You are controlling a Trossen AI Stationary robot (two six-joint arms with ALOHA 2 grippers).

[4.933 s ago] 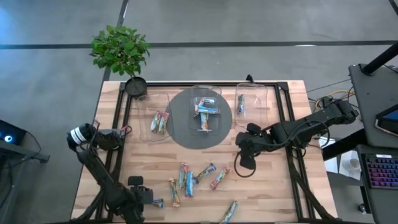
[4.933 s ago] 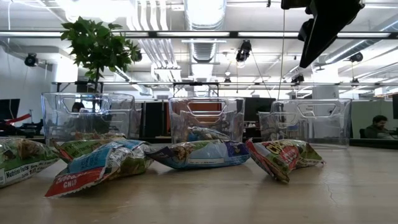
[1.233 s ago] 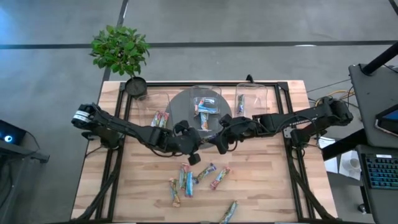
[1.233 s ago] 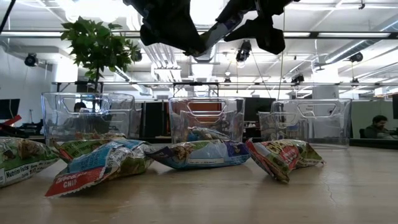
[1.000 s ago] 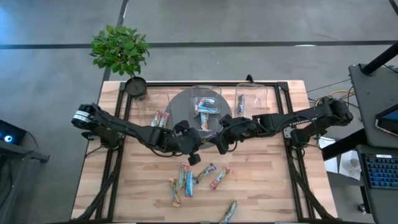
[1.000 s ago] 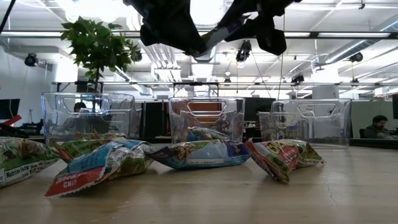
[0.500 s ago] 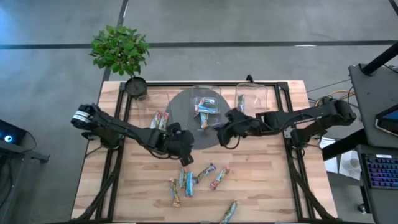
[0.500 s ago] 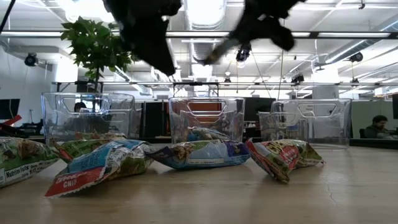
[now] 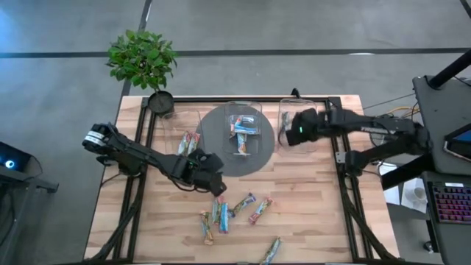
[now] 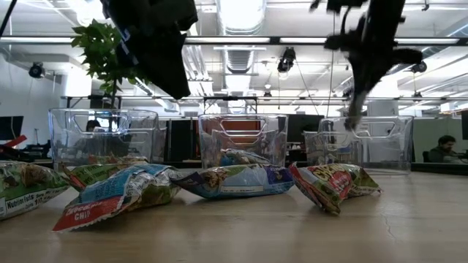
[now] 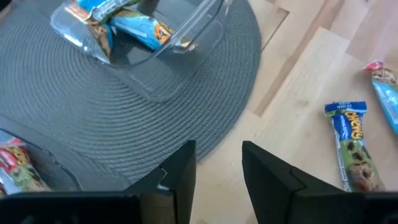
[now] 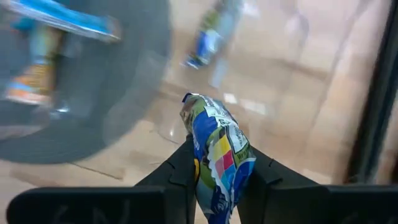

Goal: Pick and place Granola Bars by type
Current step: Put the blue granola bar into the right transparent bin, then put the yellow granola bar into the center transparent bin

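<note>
High view: the right pincer [image 9: 288, 137] hangs over the right bin [image 9: 312, 110], probably because the bar it carries belongs with the one already lying there. The left pincer [image 9: 218, 188] sits well up over the counter [image 9: 309, 213], higher than the loose bars [image 9: 229, 211], likely lining up its own pick. Three clear bins stand in a row at the far side. The left bin [image 9: 177, 121] holds two or three bars, the middle bin [image 9: 254, 110], on a round grey mat [image 9: 212, 151], holds a few blue ones, and the right bin shows one. About six bars remain spread on the near half of the counter.

Low view: bars lie flat in front, with the three bins behind them. Both arms hang dark overhead, the right one above the right bin.

Left wrist view: the left pincer [image 11: 219, 171] is open a moderate gap and holds nothing. Its fingers straddle the mat's edge, with a blue bar [image 11: 349, 146] on the wood beside it.

Right wrist view: the right pincer [image 12: 217, 168] is clamped narrow on a blue and yellow bar [image 12: 217, 149], which stands up between the fingers, gripped at one end so it can drop lengthwise into the bin.
</note>
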